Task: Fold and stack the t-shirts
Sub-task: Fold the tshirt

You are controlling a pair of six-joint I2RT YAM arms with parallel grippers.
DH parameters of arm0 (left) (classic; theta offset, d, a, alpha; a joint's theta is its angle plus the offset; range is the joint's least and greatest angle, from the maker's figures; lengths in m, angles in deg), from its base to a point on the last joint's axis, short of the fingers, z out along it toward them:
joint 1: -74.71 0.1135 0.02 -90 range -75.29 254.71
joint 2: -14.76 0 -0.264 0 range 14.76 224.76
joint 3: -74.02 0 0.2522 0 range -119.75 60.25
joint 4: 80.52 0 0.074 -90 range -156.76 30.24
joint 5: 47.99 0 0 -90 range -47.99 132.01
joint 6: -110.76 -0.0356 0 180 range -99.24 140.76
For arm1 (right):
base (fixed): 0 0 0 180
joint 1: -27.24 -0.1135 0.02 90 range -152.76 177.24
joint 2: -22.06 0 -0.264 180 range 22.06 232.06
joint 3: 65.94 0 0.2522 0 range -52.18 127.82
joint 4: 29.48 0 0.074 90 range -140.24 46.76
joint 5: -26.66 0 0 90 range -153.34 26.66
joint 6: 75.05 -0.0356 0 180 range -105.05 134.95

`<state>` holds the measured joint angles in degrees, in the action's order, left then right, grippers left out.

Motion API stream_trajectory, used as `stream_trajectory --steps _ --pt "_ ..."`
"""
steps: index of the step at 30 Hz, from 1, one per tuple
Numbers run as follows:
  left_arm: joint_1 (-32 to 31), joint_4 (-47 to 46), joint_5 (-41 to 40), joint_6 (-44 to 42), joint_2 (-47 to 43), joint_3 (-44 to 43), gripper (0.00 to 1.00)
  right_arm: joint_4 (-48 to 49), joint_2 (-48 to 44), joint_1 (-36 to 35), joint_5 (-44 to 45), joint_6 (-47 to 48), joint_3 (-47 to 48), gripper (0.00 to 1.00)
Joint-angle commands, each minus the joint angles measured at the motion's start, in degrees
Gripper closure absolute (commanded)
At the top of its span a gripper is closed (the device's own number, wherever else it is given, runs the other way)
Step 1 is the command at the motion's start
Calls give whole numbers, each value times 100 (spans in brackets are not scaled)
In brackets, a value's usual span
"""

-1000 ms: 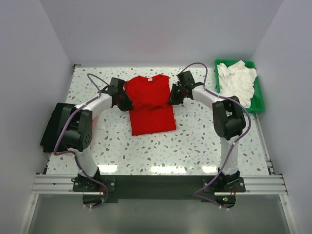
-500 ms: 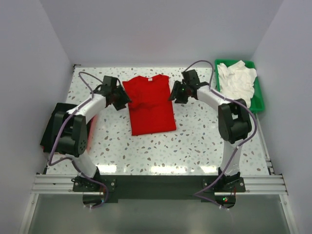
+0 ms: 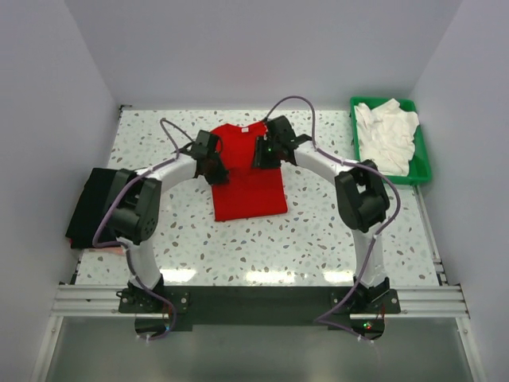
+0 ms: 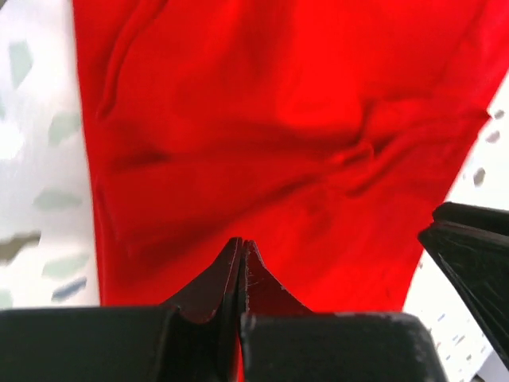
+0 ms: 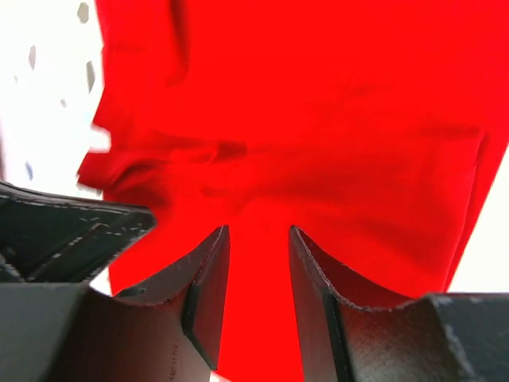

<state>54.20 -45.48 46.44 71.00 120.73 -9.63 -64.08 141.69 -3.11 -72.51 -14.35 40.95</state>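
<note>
A bright red t-shirt lies flat at the table's middle, neck toward the back, and fills both wrist views. My left gripper is over the shirt's left part, its jaws shut tip to tip, with no cloth visibly pinched between them. My right gripper hovers over the upper right part with its jaws open and red cloth showing in the gap. White t-shirts are piled in the tray. A black t-shirt lies at the table's left edge.
The green plastic tray stands at the back right corner. White walls close in the speckled table on three sides. The two grippers are close together over the shirt, each visible in the other's wrist view.
Both grippers have moved inward from beside the shirt's sleeves to above the red cloth. The left jaws opened and then shut; the right jaws stand wider than a second ago.
</note>
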Motion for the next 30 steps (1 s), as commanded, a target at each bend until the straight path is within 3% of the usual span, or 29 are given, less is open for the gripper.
stream_trajectory --steps 1,7,20,30 --pt "108 -63 -82 -75 414 -683 100 -95 296 99 -50 179 557 61" --pt "574 -45 -56 -93 951 -1272 100 -403 921 169 55 293 1252 61" --pt "715 -45 -29 -84 1435 -1115 100 -306 1246 521 126 135 1050 60" --pt "566 -106 -425 311 961 -202 100 1 615 521 337 -93 -328 60"
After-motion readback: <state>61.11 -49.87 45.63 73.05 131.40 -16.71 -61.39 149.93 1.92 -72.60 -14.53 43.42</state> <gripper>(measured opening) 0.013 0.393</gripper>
